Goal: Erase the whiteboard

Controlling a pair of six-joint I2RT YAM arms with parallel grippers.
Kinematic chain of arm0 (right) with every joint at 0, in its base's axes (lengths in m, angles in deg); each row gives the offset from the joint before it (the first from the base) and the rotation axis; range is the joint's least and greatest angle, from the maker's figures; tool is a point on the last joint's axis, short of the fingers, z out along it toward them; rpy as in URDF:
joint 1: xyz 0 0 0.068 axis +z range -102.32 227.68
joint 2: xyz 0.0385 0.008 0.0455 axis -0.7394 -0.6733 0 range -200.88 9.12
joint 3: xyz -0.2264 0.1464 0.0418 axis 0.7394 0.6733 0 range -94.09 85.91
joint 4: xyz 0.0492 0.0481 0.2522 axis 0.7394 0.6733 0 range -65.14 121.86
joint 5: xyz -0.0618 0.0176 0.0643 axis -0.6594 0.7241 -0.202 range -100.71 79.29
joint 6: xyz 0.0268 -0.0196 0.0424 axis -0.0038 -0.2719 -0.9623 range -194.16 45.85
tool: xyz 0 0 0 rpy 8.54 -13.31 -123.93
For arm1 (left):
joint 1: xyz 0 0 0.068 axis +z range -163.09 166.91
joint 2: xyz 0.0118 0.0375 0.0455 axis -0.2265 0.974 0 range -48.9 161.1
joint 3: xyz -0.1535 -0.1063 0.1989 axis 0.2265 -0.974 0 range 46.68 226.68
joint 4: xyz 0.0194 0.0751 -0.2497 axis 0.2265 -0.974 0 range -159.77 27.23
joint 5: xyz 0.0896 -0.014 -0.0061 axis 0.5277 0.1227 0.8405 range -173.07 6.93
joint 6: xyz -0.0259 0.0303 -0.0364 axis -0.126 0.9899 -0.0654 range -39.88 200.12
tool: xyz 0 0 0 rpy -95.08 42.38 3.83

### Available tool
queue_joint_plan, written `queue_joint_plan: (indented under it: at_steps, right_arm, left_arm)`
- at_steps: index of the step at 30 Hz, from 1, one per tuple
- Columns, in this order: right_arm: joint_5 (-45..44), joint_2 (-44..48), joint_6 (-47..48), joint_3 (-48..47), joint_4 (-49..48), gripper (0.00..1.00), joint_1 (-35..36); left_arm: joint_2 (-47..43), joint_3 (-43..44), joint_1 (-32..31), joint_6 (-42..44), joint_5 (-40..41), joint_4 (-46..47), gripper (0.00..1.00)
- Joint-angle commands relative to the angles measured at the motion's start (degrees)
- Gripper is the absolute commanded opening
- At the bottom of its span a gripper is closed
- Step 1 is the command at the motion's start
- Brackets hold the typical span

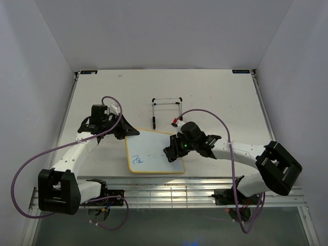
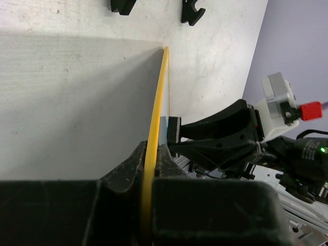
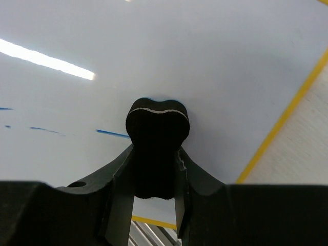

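Observation:
The whiteboard lies near the table's front, yellow-framed, with blue marks at its lower left. My left gripper is shut on the board's upper left edge. In the left wrist view, the yellow frame runs edge-on between the fingers of my left gripper. My right gripper is over the board's right half, shut on the eraser. In the right wrist view, the black bone-shaped eraser sits in my right gripper, pressed to the white surface beside a blue stroke.
A thin grey metal stand stands behind the board. A metal rail runs along the table's front edge. White walls close in the left, right and back. Purple cables loop from both arms.

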Motion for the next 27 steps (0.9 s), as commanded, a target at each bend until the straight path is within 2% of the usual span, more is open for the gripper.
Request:
queue_joint_plan:
  at_steps: [1,8,18,22,27]
  right_arm:
    - [4.50,-3.04,-2.56,-7.63,-3.62,0.08,7.97]
    - [3.53,-7.88,-4.14,-18.44,-3.80,0.08,17.73]
    - [-0.51,-4.46,-4.76,-17.14,-3.10,0.08,17.83]
    - [2.21,-4.28,-6.25,-17.83,-4.06,0.08,18.09]
    - [0.98,-6.90,-6.96,-23.10,-3.45,0.08,21.08]
  left_arm:
    - [0.68,-2.41,-1.62,14.22,18.93,-1.64,0.00]
    - [0.86,-2.33,-1.88,14.05,19.81,-1.91,0.00]
    - [0.24,-2.24,-1.88,13.52,21.83,-2.26,0.00]
    - [0.07,-2.06,-1.88,12.82,23.06,-2.43,0.00]
    - [-0.20,-2.15,-1.88,12.11,24.73,-2.70,0.00]
